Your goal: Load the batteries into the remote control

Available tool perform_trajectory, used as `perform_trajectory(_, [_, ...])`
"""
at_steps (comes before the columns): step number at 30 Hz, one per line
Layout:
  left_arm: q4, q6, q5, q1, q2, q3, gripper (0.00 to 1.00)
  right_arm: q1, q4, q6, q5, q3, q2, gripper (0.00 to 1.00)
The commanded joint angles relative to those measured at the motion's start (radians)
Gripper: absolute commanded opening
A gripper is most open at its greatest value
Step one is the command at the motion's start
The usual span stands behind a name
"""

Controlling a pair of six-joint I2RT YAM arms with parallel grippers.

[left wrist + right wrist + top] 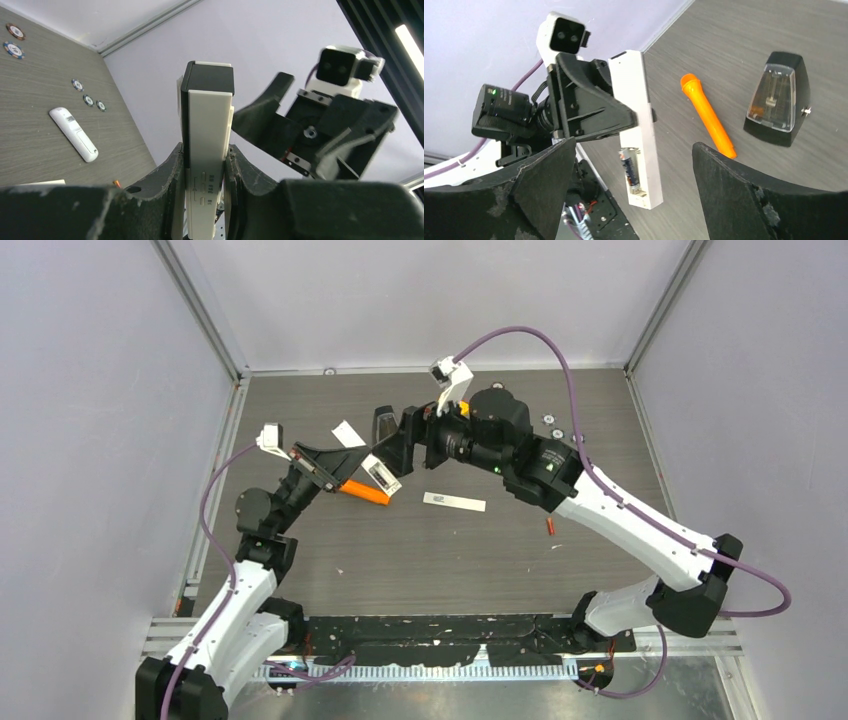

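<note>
My left gripper (372, 472) is shut on a white remote control (381, 476) and holds it above the table. In the left wrist view the remote control (207, 115) stands upright between the fingers (170, 170). Its open compartment faces the right wrist camera, with a dark battery (629, 167) lying inside. My right gripper (633, 145) stands wide open just in front of that remote control (640, 100), with nothing between its fingers (544, 185). A small reddish battery (550, 526) lies loose on the table to the right.
A second white remote (453, 502) lies mid-table. Below the held remote lies an orange pen-like stick (365, 492), and a black wedge-shaped box (779, 100) stands behind it. A white slip (347, 433) lies mid-table too, and several round discs (555, 430) sit further back.
</note>
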Motion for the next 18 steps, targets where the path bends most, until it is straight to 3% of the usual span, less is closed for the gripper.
perform_trajectory(1, [0.006,0.05,0.033,-0.001,-0.026,0.027,0.0,-0.066,-0.008,0.18,-0.171,-0.003,0.015,0.92])
perform_trajectory(13, [0.012,0.051,0.048,-0.001,-0.021,0.039,0.0,-0.111,0.042,0.306,-0.371,-0.021,0.118,0.94])
perform_trajectory(18, [0.01,0.061,0.057,-0.001,-0.025,0.041,0.0,-0.112,0.067,0.326,-0.391,-0.033,0.131,0.83])
